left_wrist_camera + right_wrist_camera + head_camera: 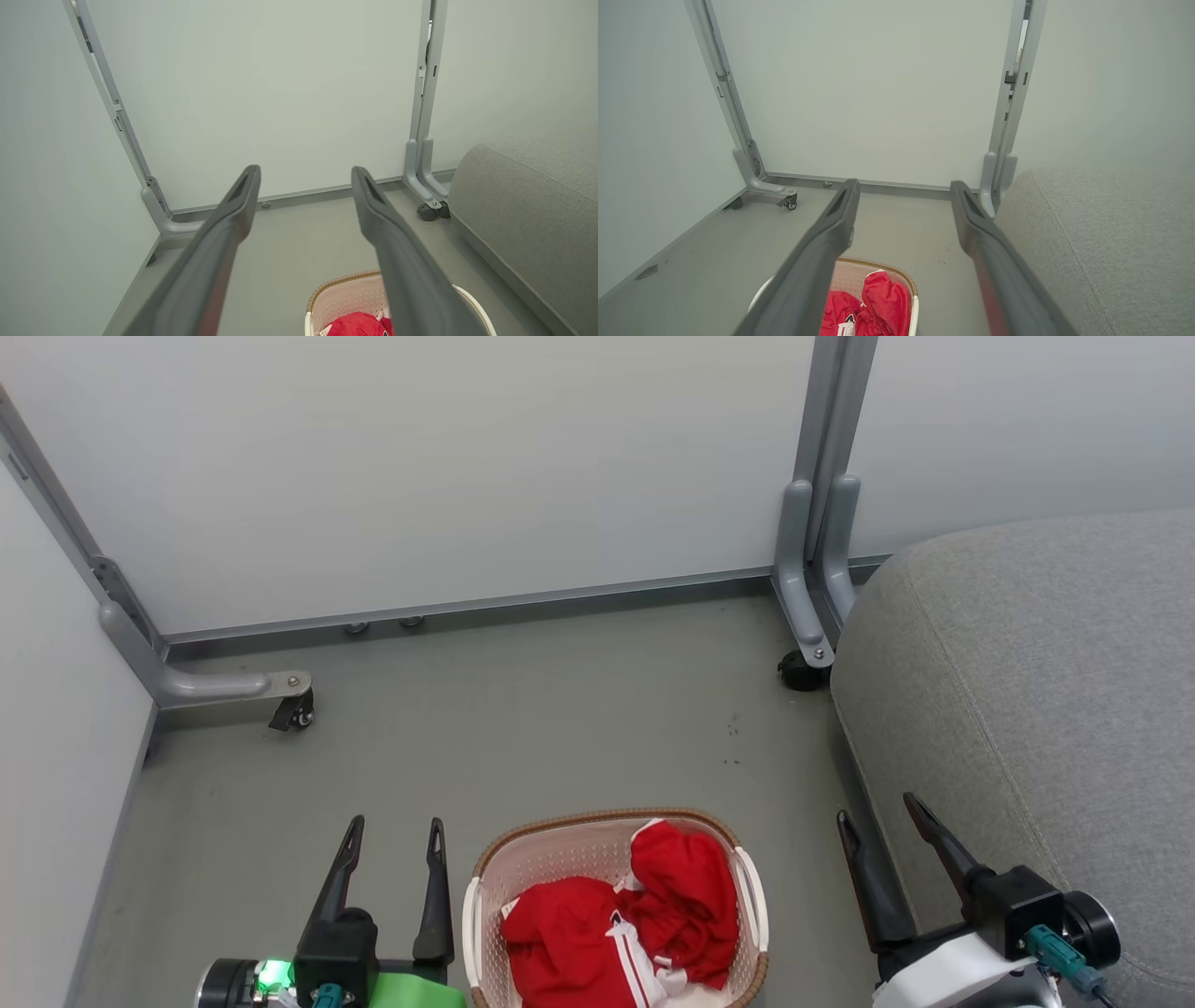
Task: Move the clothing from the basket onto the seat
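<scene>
In the head view, the basket (560,859) stands on the grey floor (523,709) at 6 o'clock, cut off by the lower edge. The red clothing (597,933) lies crumpled inside it, with white trim showing. The grey seat (1046,709) takes up 2 to 5 o'clock, and a strip of floor separates it from the basket. The left gripper (396,823) sits at 7 o'clock, just beside the basket's left handle, with its fingers spread wide and nothing held. The right gripper (878,807) is at 4 o'clock, across the seat's edge, also wide and empty. White wall panels (467,476) fill 12 o'clock, a metal post (822,523) rises at 1 o'clock, and a caster (297,712) sits at 9 o'clock.

In the left wrist view, the two fingers stand far apart over bare floor. The basket shows at 5 o'clock, partly behind one finger, with a patch of red clothing in it. The seat is at 3 o'clock.

In the right wrist view, the fingers are again wide apart with nothing between them. The basket and its clothing sit at 6 o'clock, partly behind one finger, and the seat spreads from 3 to 5 o'clock.
</scene>
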You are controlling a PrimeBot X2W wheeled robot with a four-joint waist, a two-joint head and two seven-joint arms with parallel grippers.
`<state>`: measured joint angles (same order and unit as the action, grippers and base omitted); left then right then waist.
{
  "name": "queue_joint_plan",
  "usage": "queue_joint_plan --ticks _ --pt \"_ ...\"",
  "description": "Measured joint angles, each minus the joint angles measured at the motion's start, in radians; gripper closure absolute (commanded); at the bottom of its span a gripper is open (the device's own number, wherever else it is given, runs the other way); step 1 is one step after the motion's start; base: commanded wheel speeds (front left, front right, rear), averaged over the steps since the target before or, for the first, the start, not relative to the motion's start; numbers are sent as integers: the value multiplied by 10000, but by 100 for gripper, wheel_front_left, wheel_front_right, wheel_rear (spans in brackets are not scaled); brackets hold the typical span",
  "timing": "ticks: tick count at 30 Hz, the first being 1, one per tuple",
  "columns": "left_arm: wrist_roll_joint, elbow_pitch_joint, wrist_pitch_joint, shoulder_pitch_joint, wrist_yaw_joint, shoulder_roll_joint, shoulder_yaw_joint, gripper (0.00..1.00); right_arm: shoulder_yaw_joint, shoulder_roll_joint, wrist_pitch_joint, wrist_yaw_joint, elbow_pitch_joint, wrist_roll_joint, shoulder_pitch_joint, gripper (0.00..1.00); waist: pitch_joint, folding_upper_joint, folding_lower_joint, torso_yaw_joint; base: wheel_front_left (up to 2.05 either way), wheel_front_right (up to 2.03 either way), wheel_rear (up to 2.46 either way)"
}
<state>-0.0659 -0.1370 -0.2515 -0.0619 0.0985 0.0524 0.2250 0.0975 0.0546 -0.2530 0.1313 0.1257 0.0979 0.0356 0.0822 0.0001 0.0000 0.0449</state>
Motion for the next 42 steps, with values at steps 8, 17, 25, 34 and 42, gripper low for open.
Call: queue_joint_plan --ticks 8,17,25,34,42 --pt "151 -303 -115 -36 -75 -10 17 0 -128 0 -88 0 13 -238 64 0 29 0 0 21 0 0 0" --pt "-75 -497 -128 -36 -186 -21 -65 0 -192 -8 -88 0 86 -161 97 0 60 0 0 12 0 0 0" --pt "-127 -568 -128 -37 -194 -25 -48 0 -136 -12 -88 2 148 -169 160 0 155 0 0 15 0 0 0" --pt "-174 -617 -128 -153 -203 -25 -44 0 -59 -12 -88 2 211 -180 254 0 329 0 0 32 0 0 0" --pt "-201 -627 -128 -209 -251 -27 -33 0 -40 -4 -88 0 228 -180 265 0 447 0 0 24 0 0 0"
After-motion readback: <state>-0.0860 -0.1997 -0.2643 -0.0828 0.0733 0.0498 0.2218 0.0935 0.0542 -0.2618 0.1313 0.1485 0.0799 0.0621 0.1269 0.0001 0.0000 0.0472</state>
